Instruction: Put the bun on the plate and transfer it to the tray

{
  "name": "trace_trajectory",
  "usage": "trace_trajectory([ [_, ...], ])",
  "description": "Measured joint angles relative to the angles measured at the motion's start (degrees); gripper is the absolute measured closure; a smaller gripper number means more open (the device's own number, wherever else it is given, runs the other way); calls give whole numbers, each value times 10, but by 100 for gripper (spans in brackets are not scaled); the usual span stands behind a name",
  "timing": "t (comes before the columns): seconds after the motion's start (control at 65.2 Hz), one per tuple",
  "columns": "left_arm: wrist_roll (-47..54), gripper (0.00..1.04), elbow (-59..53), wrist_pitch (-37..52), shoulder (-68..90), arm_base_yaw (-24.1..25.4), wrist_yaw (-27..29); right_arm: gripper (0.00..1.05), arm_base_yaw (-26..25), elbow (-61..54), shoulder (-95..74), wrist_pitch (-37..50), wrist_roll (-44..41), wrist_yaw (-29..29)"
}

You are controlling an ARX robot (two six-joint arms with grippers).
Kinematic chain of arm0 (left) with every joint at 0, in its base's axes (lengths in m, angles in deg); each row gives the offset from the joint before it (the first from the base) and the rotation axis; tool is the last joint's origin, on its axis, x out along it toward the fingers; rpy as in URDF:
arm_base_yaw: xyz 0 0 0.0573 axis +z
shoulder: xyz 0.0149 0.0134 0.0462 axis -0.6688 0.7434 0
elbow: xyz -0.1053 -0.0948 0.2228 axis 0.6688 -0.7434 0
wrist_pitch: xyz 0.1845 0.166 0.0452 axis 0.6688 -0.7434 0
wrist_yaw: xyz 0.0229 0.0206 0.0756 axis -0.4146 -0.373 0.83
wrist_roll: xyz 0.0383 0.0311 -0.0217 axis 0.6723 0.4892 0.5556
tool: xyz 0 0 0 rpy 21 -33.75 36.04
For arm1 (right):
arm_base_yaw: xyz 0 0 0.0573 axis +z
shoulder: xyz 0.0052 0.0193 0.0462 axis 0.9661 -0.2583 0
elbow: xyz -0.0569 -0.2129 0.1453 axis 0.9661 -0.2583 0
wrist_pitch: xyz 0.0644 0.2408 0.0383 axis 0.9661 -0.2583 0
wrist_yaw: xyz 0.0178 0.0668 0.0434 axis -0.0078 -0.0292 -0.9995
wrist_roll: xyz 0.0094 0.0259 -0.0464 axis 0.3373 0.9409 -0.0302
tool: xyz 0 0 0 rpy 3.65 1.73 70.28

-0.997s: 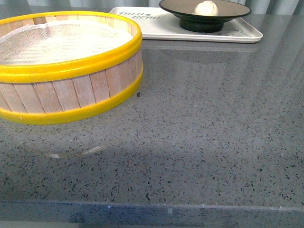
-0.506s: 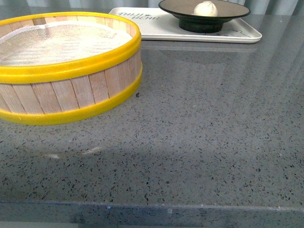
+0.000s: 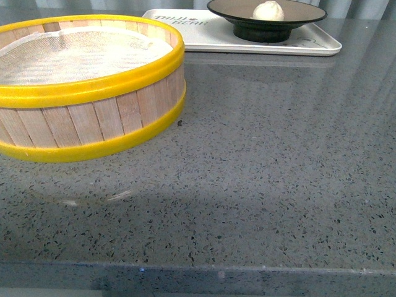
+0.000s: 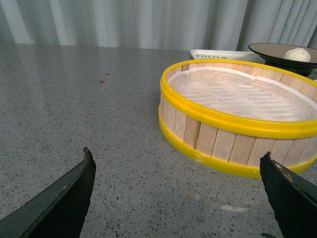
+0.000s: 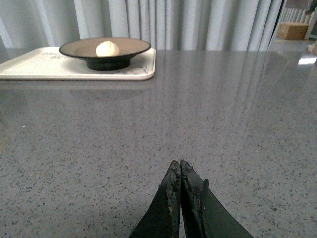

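At the left, a round steamer basket [image 3: 86, 86] of pale wooden slats, banded in glossy yellow and lined with white mesh cloth, is seen on the speckled grey stone counter [image 3: 260, 185]. Further right, the flat cream tray [image 3: 198, 34] is set at the far edge; on it the black-rimmed, tan plate [image 3: 267, 17] is carried, with the smooth white bun [image 3: 268, 10] inside. The left gripper [image 4: 178, 183] is held wide apart, empty; the right gripper [image 5: 179, 191] is pressed together on nothing. Nothing is seen moved since the earlier frame.
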Motion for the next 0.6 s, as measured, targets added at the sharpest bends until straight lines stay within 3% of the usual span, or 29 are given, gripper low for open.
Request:
trace_trajectory([
  [0.445, 0, 7, 0, 0, 0, 0, 0, 103, 0, -13, 24, -1, 0, 0],
  [0.598, 0, 7, 0, 0, 0, 0, 0, 82, 0, -13, 24, -1, 0, 0],
])
